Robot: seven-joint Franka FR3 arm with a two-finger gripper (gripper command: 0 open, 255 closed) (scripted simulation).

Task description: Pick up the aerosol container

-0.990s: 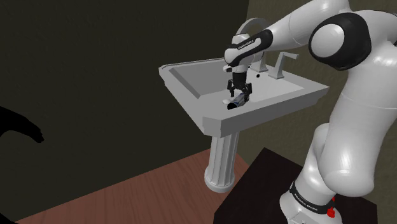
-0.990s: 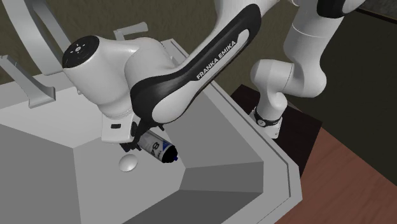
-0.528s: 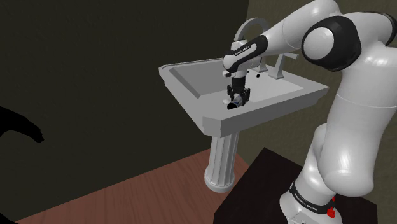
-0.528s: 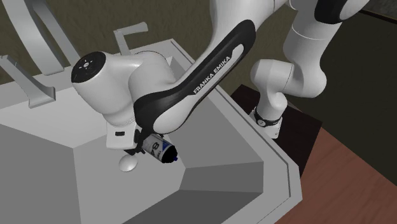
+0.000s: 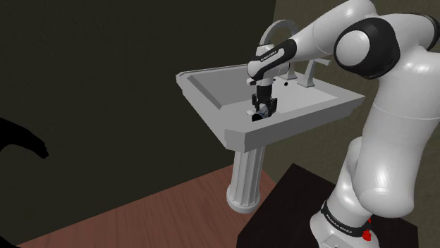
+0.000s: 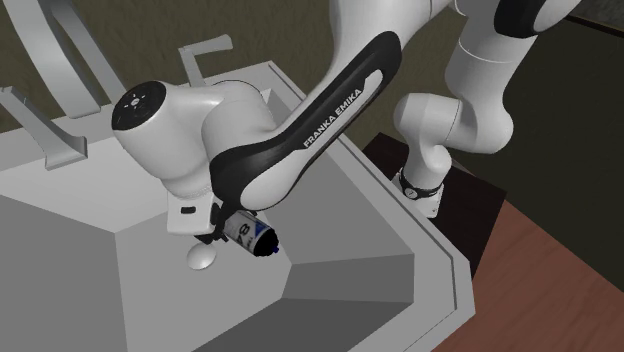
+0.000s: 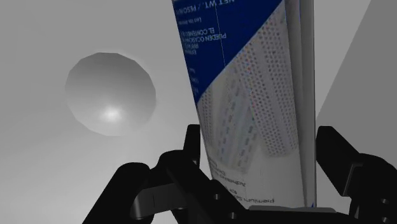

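Observation:
The aerosol container (image 6: 250,233) is a white can with blue print and a dark blue end. It lies on its side in the grey sink basin, close to the round drain (image 6: 203,257). My black gripper (image 6: 222,225) reaches down into the basin from above and is shut on the can. In the wrist view the can (image 7: 254,108) stands between my two fingers (image 7: 193,143), which press against its sides, with the drain (image 7: 111,93) beside it. In the shoulder view the gripper (image 5: 264,107) and the can (image 5: 261,113) sit near the basin's front wall.
The pedestal sink's rim (image 5: 240,130) surrounds the basin, with sloped inner walls (image 6: 340,290) close to the can. An arched faucet (image 5: 277,29) and lever handles (image 5: 310,70) stand at the back. My dark stand (image 5: 282,211) rests on the wooden floor.
Since a second ago the hand has sunk a little onto the can and the fingers have shut on it. Over the last half second nothing has moved.

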